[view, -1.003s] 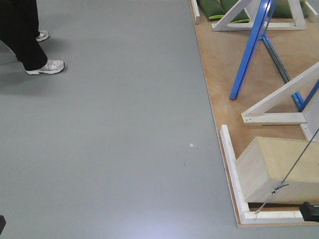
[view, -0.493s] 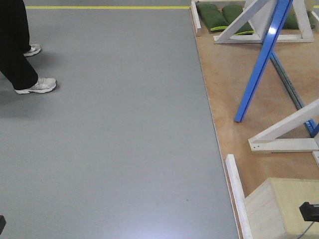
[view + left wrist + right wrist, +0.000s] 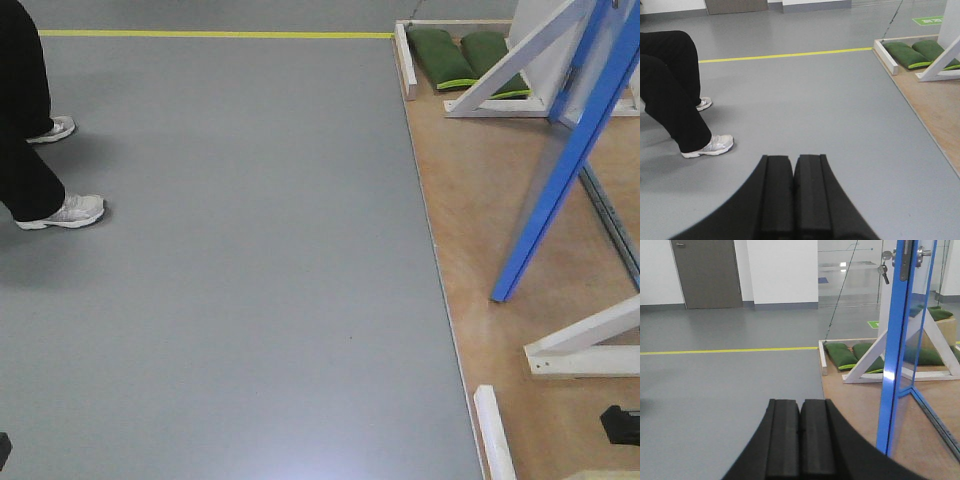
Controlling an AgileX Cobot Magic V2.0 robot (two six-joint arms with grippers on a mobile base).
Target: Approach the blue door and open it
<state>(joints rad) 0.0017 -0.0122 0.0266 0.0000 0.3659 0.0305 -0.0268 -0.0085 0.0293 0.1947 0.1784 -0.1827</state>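
The blue door (image 3: 555,185) stands edge-on on the wooden platform (image 3: 470,200) at the right of the front view. In the right wrist view the blue door (image 3: 894,350) rises just right of my right gripper (image 3: 800,402), with its silver lever handle (image 3: 924,251) and hanging keys (image 3: 883,269) near the top. The right gripper is shut, holds nothing, and is well short of the door. My left gripper (image 3: 793,159) is also shut and holds nothing, over grey floor. No gripper touches the door.
White brace beams (image 3: 510,65) and green sandbags (image 3: 450,55) sit on the platform by the door. A person's legs and white shoes (image 3: 65,212) stand at the left. A yellow line (image 3: 200,34) crosses the floor ahead. A grey door (image 3: 705,272) is in the far wall.
The whole scene has slid down the front view: the wooden box has dropped out at the bottom, the yellow line has come in at the top, and the blue door looms larger.
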